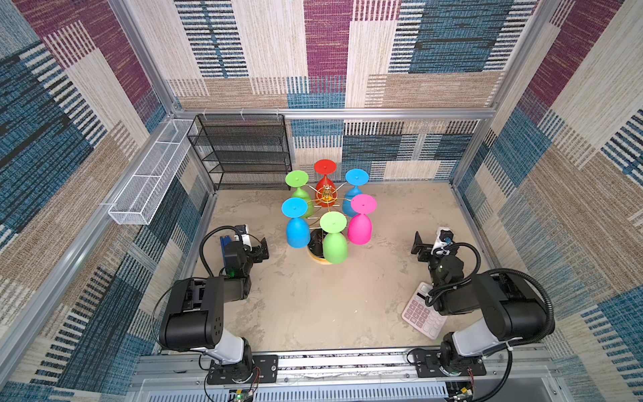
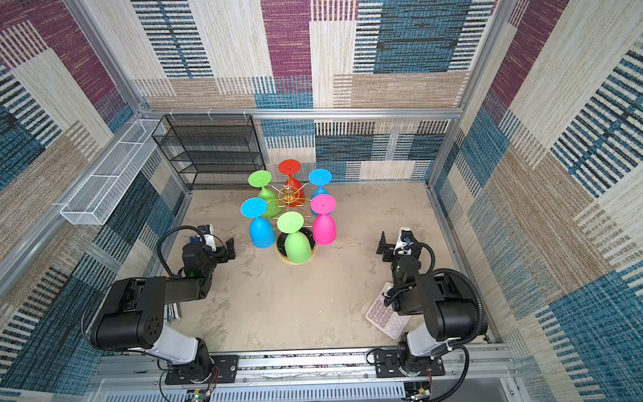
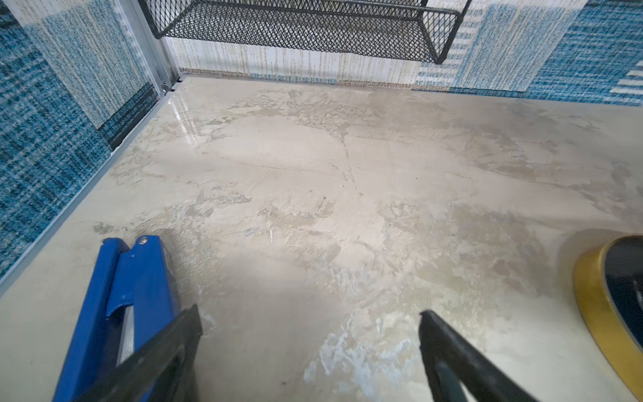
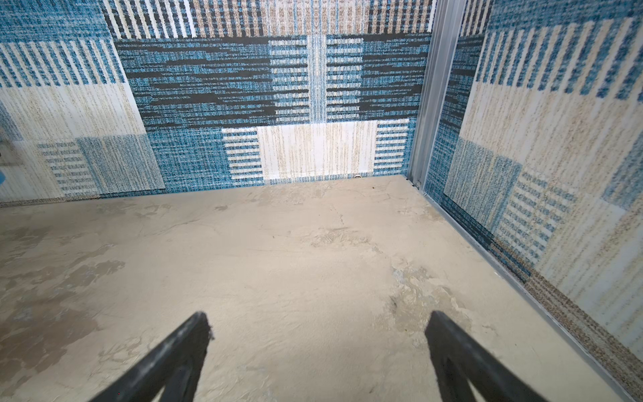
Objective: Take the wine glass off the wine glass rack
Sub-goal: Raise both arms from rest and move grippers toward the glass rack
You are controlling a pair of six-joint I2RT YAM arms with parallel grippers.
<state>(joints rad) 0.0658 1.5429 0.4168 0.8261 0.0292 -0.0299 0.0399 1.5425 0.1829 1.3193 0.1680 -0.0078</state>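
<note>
The gold wire wine glass rack point(image 1: 327, 196) point(image 2: 288, 195) stands mid-table on a round black gold-rimmed base point(image 1: 314, 257), whose edge shows in the left wrist view point(image 3: 591, 299). Several coloured wine glasses hang upside down from its arms. Nearest me are a green one point(image 1: 334, 245), a blue one point(image 1: 298, 232) and a pink one point(image 1: 360, 228). A red one point(image 1: 325, 182) hangs at the back. My left gripper point(image 1: 262, 249) point(image 3: 309, 313) sits open and empty left of the rack. My right gripper point(image 1: 419, 247) point(image 4: 318, 315) sits open and empty to its right.
A black mesh shelf unit point(image 1: 240, 153) point(image 3: 306, 31) stands against the back wall. A white mesh basket point(image 1: 153, 174) hangs on the left wall. A blue tool point(image 3: 121, 296) lies beside my left gripper. A pink calculator point(image 1: 421, 315) lies under my right arm.
</note>
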